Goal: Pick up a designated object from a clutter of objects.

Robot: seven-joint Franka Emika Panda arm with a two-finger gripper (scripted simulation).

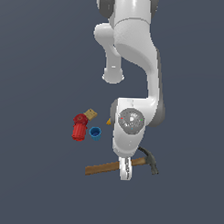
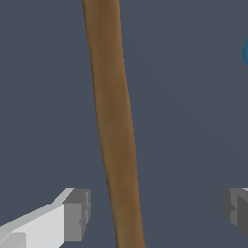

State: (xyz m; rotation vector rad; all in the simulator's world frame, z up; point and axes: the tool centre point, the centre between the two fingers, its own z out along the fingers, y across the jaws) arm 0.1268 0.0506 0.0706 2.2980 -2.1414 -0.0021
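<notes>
Brown-handled hammer point(image 1: 113, 167) low in the exterior frame, one only, open floor all around. Left to right above: one red cylinder point(image 1: 79, 128), one tan block point(image 1: 90, 114), one blue cup point(image 1: 95, 133). Gripper point(image 2: 156, 213) jaws wide, straddling the handle, not touching.

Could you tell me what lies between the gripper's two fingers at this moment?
In the wrist view, the hammer's wooden handle runs through the gap between the fingers, nearer one of them. The jaws stand wide apart, touching nothing; otherwise only bare floor and an edge of the blue cup show.
</notes>
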